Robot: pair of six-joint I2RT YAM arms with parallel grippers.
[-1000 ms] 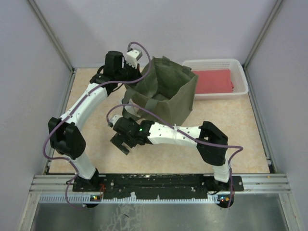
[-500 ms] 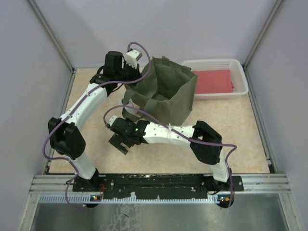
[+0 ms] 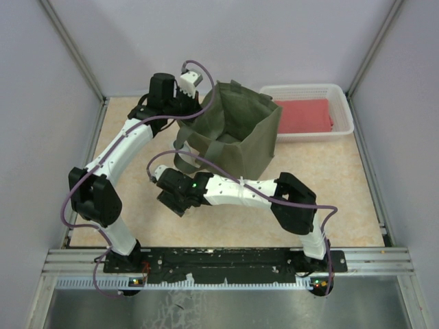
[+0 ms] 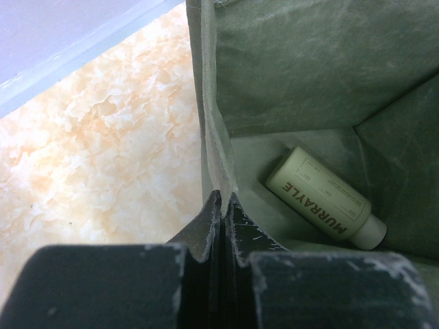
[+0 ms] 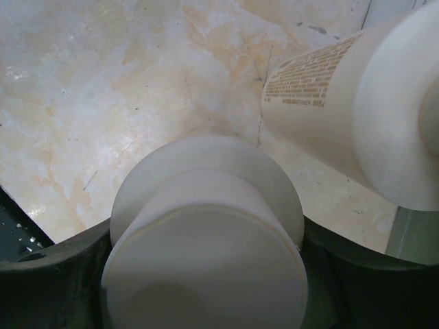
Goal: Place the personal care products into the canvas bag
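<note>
Step in hand: the pick-up of a cream-capped bottle from the table is judged to be under way, as the right gripper is set low just in front of the canvas bag.
Right tool: dark fingers are seen pressed against both sides of the wide cap, so the bottle is taken to be gripped.
Left tool: the left gripper is clamped on the bag's left rim, and the mouth is held open by it.
Other bottles: a pale bottle lies on the bag's floor. A second bottle is seen on the table near the gripped one. A fourth cannot be found.
Next move: a lift above the rim is called for, then a carry over the mouth and a release.
Edges: the bag wall is far taller than the bottle, and the soft rim could be caught on a low pass.
Open room: bare table is seen left of and in front of the bag. The white basket with the red cloth stands right beside the bag at the back right.
</note>
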